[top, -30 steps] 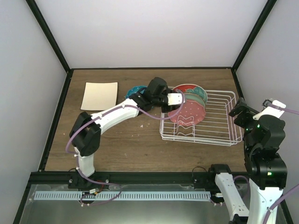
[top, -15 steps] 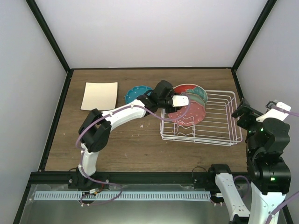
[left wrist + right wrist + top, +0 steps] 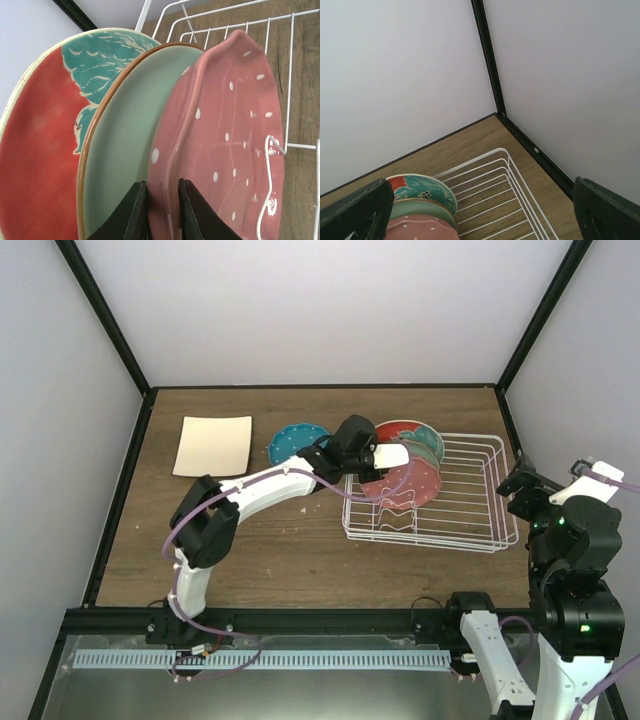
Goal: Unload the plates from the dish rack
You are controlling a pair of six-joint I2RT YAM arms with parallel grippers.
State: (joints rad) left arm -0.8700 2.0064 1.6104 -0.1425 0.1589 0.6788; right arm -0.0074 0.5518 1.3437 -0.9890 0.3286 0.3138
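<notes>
1. The left tool (image 3: 161, 183) is at the far-left corner of the dish rack (image 3: 465, 505), closed narrow over the rim of the pink polka-dot plate (image 3: 225, 135). 1 finger (image 3: 136, 212) sits in the gap between that plate and the mint green plate (image 3: 120, 150), and the other rests on the dotted face. Both look to touch the rim, so I judge this to be a pinch on the plate.
2. The pink plate stands on edge in the rack, on the near side of 3 visible plates. The mint green plate leans just behind it, and the large red-and-teal plate (image 3: 45, 135) stands behind that.
3. The glazed, scalloped rim probably slips easily and the bite looks shallow, so the grip should be firm before any lift.
4. The lift should go straight up until the lower edge clears the rack's wires and raised side. Dragging the plate sideways could snag it.
5. The back finger should stay off the mint green plate, which leans close and could tip or follow.
6. The plate then goes out to the left of the rack, where the blue polka-dot plate (image 3: 295, 440) and the beige square plate (image 3: 213, 445) lie flat on the table (image 3: 260, 530). It should be set down beside them, not on top.
7. The right tool (image 3: 481, 200) hangs off the rack's right end with its fingers spread wide, holding nothing. It is well apart from the plates and need not move.
</notes>
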